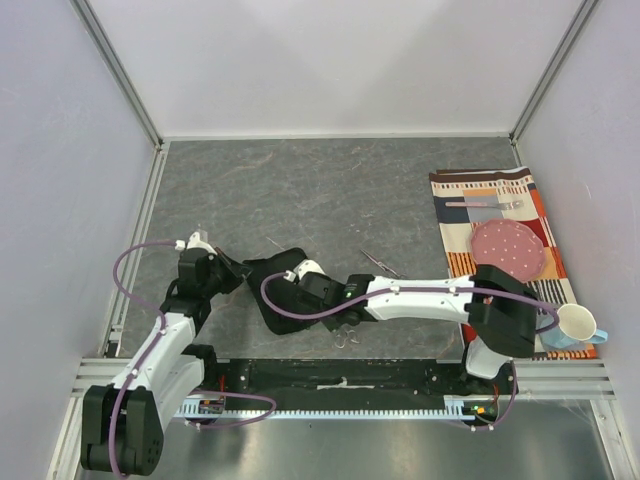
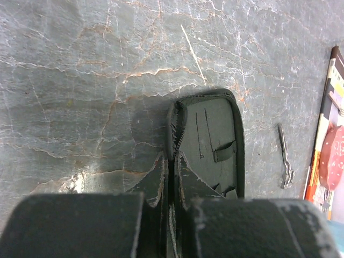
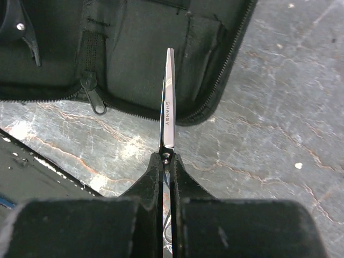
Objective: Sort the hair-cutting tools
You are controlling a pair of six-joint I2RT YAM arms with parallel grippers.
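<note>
Over the near rim of the open pouch (image 3: 134, 54), a pair of silver scissors (image 3: 168, 102) is pinched at its pivot by the right hand (image 3: 167, 166). Its closed blades lie flat side up, and the tip points out over the pouch lining. The rings show on the near side of the hand. A second pair of scissors (image 1: 380, 262) lies flat on the grey bench (image 1: 300, 190), just right of the pouch and clear of it, and a thin stick (image 1: 275, 243) lies on the bench just beyond the pouch's far edge. The left hand (image 2: 171, 172) is clamped narrow on the pouch's left edge, by the zip. Well to the right, a striped placemat (image 1: 455, 255) carries a red plate (image 1: 508, 250), and a pale cup (image 1: 575, 325) stands at its near corner.
</note>
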